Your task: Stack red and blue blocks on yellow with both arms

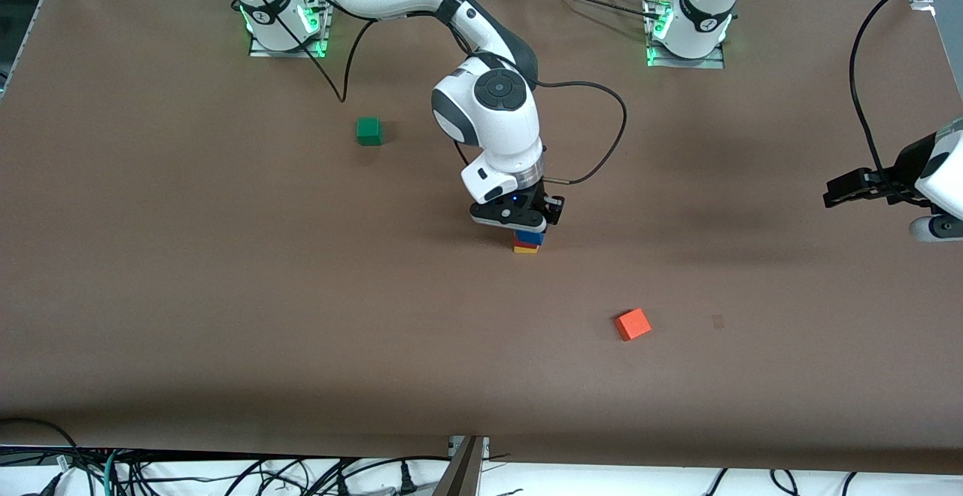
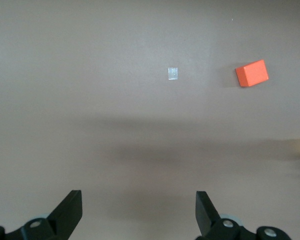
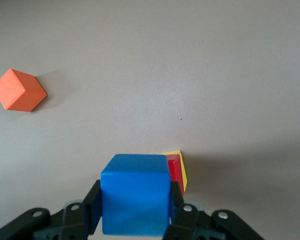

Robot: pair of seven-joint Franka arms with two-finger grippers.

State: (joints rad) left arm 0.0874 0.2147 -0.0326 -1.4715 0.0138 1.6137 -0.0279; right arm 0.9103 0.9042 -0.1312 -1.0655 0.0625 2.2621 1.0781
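My right gripper [image 1: 527,226] is shut on the bright blue block [image 1: 531,239], fingers on two opposite sides of it; it fills the lower middle of the right wrist view [image 3: 135,192]. The block is over the deep red block [image 3: 176,170], which lies on the yellow block [image 1: 526,249] at the table's middle. Only edges of red and yellow [image 3: 183,167] show past the blue one. I cannot tell whether blue rests on red. My left gripper [image 1: 833,193] is open and empty, held above the table at the left arm's end, with bare mat between its jaws [image 2: 139,210].
An orange-red cube [image 1: 633,324] lies nearer the front camera than the stack, toward the left arm's end; it shows in both wrist views [image 2: 252,73] [image 3: 19,90]. A green cube [image 1: 369,131] sits toward the right arm's base. A small pale patch [image 2: 173,73] marks the mat.
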